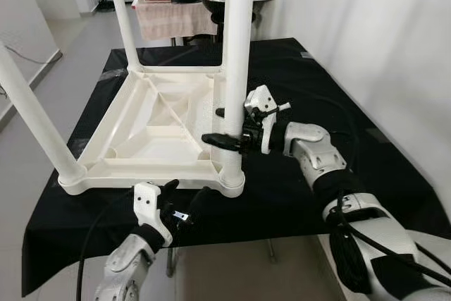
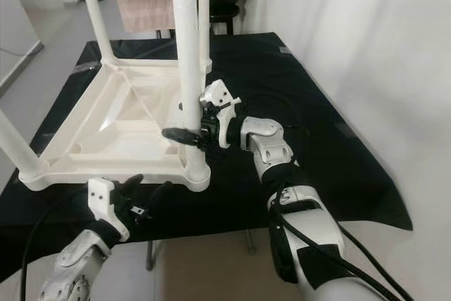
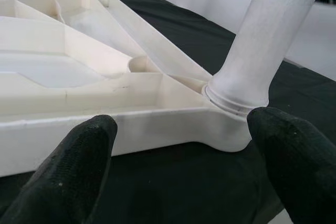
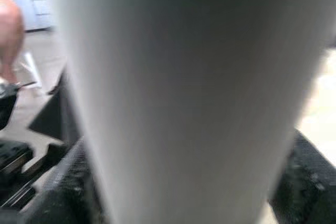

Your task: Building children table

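A white plastic children's table (image 1: pixel 155 132) lies upside down on a black-covered table (image 1: pixel 317 75), its legs pointing up. My right gripper (image 1: pixel 224 127) is shut around the near right leg (image 1: pixel 236 47) just above its corner socket, one black finger on each side. In the right wrist view that leg (image 4: pixel 178 98) is close and blurred. My left gripper (image 1: pixel 187 192) is open at the front edge, just short of the same corner. In the left wrist view its fingertips (image 3: pixel 68 166) frame the corner socket (image 3: pixel 231 124) without touching it.
Other legs stand at the near left (image 1: pixel 35 118) and far left (image 1: pixel 125 19) corners, and a fourth (image 2: pixel 204 12) behind the held one. A stand with towels and boxes (image 1: pixel 176 5) is beyond the table. A white wall (image 1: pixel 366 19) runs along the right; floor (image 1: pixel 63 47) lies left.
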Controlling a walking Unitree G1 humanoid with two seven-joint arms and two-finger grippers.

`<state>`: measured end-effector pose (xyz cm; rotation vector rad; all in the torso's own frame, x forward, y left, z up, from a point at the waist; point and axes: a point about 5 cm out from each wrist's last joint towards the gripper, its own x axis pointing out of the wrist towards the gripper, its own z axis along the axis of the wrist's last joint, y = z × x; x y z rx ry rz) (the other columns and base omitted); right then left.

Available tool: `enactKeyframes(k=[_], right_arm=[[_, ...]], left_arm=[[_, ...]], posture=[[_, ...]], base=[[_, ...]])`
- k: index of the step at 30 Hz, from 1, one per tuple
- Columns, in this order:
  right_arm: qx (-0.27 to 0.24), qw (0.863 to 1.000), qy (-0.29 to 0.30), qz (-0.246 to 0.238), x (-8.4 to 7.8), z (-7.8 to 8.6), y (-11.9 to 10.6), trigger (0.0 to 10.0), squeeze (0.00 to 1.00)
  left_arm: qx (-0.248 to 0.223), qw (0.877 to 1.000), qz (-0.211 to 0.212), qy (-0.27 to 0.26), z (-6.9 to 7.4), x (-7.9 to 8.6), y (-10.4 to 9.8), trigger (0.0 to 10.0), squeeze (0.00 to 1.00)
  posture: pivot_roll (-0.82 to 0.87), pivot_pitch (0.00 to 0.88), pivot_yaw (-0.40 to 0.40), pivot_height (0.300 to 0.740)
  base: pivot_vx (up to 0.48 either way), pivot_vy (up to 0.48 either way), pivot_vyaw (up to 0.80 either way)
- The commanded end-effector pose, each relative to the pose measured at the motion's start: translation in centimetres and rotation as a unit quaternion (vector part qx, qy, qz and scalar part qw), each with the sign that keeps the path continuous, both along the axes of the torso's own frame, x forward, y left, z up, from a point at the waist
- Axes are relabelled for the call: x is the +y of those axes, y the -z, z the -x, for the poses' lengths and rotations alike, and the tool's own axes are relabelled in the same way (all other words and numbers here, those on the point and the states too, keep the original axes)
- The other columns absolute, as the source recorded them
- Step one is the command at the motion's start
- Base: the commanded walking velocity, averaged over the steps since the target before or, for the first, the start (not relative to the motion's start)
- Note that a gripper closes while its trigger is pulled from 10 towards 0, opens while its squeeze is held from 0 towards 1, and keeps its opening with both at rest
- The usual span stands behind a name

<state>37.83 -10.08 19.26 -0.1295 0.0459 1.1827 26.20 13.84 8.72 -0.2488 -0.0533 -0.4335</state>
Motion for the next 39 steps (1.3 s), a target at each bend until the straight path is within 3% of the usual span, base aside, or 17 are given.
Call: enactKeyframes(k=[1,9,14,16,17,18,19,20,21,23,25,28,29,31,32,38,39], right_arm=[[0.006,1.000,-0.019,0.002,0.7,-0.1,-0.5,0.0,0.00],[0.015,1.000,0.011,-0.016,-0.6,-0.3,0.0,0.0,0.00],[0.018,0.992,0.127,-0.019,-3.1,0.1,2.3,0.0,0.00],[0.038,0.979,0.201,-0.011,-2.9,0.4,4.2,0.0,0.00],[0.056,0.943,0.329,-0.008,-2.8,0.6,6.2,0.0,0.00],[0.056,0.943,0.329,-0.008,-2.8,0.6,6.2,0.0,0.00],[0.094,0.912,0.399,-0.007,-1.7,2.5,9.0,0.0,0.00],[0.094,0.912,0.399,-0.007,-1.7,2.5,9.0,0.0,0.00],[0.115,0.892,0.437,-0.005,0.1,4.5,11.0,0.0,0.00],[0.115,0.892,0.437,-0.005,0.1,4.5,11.0,0.0,0.00],[0.121,0.904,0.409,-0.015,3.7,4.7,11.4,0.0,0.00],[0.107,0.914,0.392,-0.017,5.1,3.6,10.3,0.0,0.00],[0.096,0.919,0.383,-0.014,5.9,2.5,9.1,10.0,0.00],[0.090,0.927,0.362,-0.026,6.6,2.0,8.0,10.0,0.00],[0.092,0.940,0.325,-0.041,7.0,1.7,7.1,10.0,1.00],[0.055,0.976,0.195,-0.084,6.4,1.6,4.0,10.0,1.00],[0.034,0.985,0.154,-0.068,5.9,1.6,3.6,10.0,0.00]], left_arm=[[0.006,1.000,-0.003,-0.007,0.1,0.1,0.5,10.0,0.00],[0.005,1.000,-0.001,-0.008,0.3,0.0,0.4,10.0,0.00],[0.005,1.000,0.000,-0.007,0.5,0.2,0.4,10.0,0.00],[0.005,1.000,-0.001,-0.006,0.6,0.4,0.4,10.0,0.00],[0.006,1.000,-0.002,-0.005,0.6,0.5,0.4,10.0,0.00],[0.006,1.000,-0.002,-0.005,0.6,0.5,0.4,10.0,0.00],[0.006,1.000,-0.003,-0.005,0.6,0.6,0.3,10.0,0.00],[0.006,1.000,-0.003,-0.005,0.6,0.6,0.3,10.0,0.00],[0.007,1.000,-0.005,-0.005,0.6,0.7,0.4,10.0,0.00],[0.007,1.000,-0.005,-0.005,0.6,0.7,0.4,10.0,0.00],[0.010,1.000,-0.007,-0.003,0.4,0.8,0.4,10.0,0.00],[0.011,1.000,-0.005,-0.003,0.3,0.8,0.5,10.0,0.00],[0.010,1.000,-0.006,-0.004,0.2,0.8,0.5,10.0,0.00],[0.009,1.000,-0.007,-0.006,0.2,0.8,0.5,10.0,0.00],[0.008,1.000,-0.009,-0.007,0.2,0.8,0.5,10.0,0.00],[0.007,1.000,-0.009,-0.007,0.2,0.6,0.4,10.0,0.00],[0.007,1.000,-0.009,-0.007,0.2,0.6,0.4,10.0,0.00]], posture=[[0.05,0.000,-0.046,0.740],[0.05,0.000,-0.042,0.740],[0.03,0.000,-0.027,0.740],[0.02,0.000,-0.026,0.740],[0.02,0.000,-0.023,0.740],[0.02,0.000,-0.023,0.740],[0.02,0.000,-0.010,0.740],[0.02,0.000,-0.010,0.740],[0.02,0.000,-0.002,0.740],[0.02,0.000,-0.002,0.740],[0.03,0.000,-0.002,0.740],[0.03,0.000,-0.004,0.740],[0.04,0.000,-0.007,0.740],[0.04,0.000,-0.009,0.740],[0.05,0.000,-0.015,0.740],[0.06,0.000,-0.029,0.740],[0.06,0.000,-0.031,0.740]], base=[[0.000,0.000,0.00],[0.000,0.000,0.00],[0.000,0.000,0.00],[0.000,0.000,0.00],[0.000,0.000,0.00],[0.000,0.000,0.00],[0.000,0.000,0.00],[0.000,0.000,0.00],[0.000,0.000,0.00],[0.000,0.000,0.00],[0.000,0.000,0.00],[0.000,0.000,0.00],[0.000,0.000,0.00],[0.000,0.000,0.00],[0.000,0.000,0.00],[0.000,0.000,0.00],[0.000,0.000,0.00]])
